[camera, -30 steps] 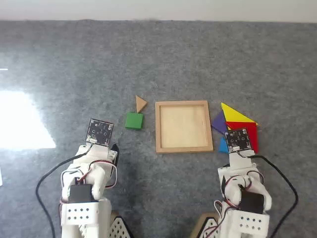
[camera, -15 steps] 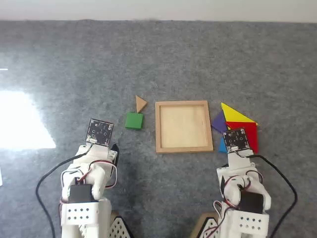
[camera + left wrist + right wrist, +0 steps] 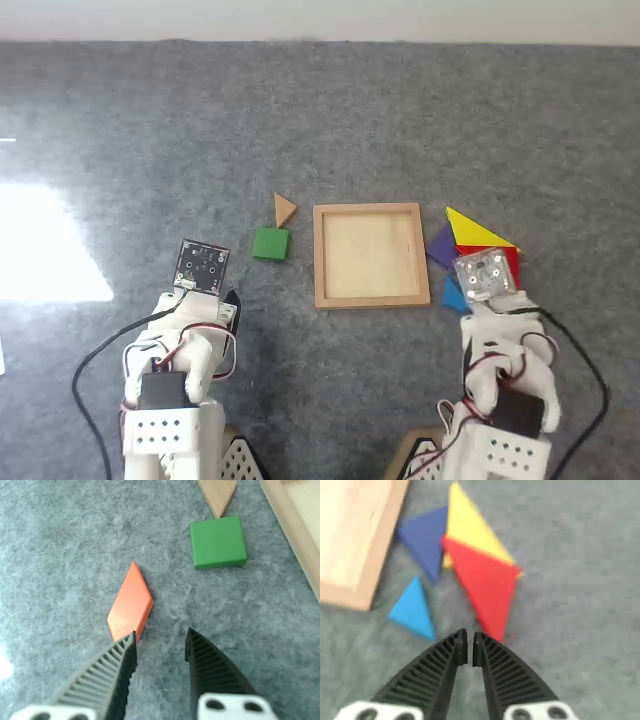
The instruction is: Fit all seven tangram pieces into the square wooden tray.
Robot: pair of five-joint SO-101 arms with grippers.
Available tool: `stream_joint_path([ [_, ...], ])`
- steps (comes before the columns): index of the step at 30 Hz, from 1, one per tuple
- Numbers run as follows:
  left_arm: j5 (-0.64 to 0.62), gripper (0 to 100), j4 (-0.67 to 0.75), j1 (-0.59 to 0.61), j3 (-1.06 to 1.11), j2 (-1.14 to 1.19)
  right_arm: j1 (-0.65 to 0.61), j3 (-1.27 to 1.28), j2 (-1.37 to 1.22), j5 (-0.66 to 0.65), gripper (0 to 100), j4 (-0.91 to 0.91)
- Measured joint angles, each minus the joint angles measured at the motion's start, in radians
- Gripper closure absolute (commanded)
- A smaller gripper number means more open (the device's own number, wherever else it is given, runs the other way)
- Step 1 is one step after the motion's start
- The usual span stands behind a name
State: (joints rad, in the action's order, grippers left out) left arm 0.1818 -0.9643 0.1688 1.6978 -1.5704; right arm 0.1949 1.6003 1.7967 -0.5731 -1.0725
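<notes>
The square wooden tray (image 3: 370,255) lies mid-table, its floor bare. To its left sit a green square (image 3: 270,243) and a tan triangle (image 3: 284,208). At its right lie a yellow triangle (image 3: 475,230), a purple triangle (image 3: 440,245), a red triangle (image 3: 508,264) and a light blue triangle (image 3: 451,295). My left gripper (image 3: 161,639) hangs open just short of an orange parallelogram (image 3: 131,605), one fingertip by its near corner. My right gripper (image 3: 470,645) is shut and holds nothing, just short of the red triangle (image 3: 487,587) and beside the light blue triangle (image 3: 413,610).
Grey felt covers the table. The left arm (image 3: 190,330) and right arm (image 3: 500,360) stand at the near edge. A bright glare patch (image 3: 45,245) lies at the far left. Open felt stretches beyond the tray.
The right arm has swung slightly to the right and its wrist has tilted over the red triangle. The left arm and all pieces have stayed put.
</notes>
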Motion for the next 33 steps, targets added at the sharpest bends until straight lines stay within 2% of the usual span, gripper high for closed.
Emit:
stream_joint_path([
  [4, 0.000, 85, 0.000, 0.000, 0.000, 0.000, -0.003, -0.157, -0.011, -0.002, 87.7, -0.002],
  [8, 0.000, 85, 0.000, 0.000, 0.000, 0.000, -0.014, -0.310, -0.201, -0.002, 86.4, 0.025],
  [13, 0.000, 85, 0.000, 0.000, 0.000, 0.000, -0.083, -0.552, -0.658, 0.081, 85.7, 0.058],
  [17, 0.000, 85, 0.000, 0.000, 0.000, 0.000, -0.138, -0.793, -1.103, 0.103, 80.6, 0.058],
  [21, 0.000, 85, 0.000, 0.000, 0.000, 0.000, -0.130, -0.999, -1.547, -0.031, 75.7, 0.015],
  [24, 0.000, 85, 0.000, 0.000, 0.000, 0.000, -0.124, -1.063, -1.755, -0.123, 74.2, 0.008],
  [33, 0.000, 85, 0.000, 0.000, 0.000, 0.000, -0.117, -1.088, -1.832, -0.287, 74.2, 0.014],
])
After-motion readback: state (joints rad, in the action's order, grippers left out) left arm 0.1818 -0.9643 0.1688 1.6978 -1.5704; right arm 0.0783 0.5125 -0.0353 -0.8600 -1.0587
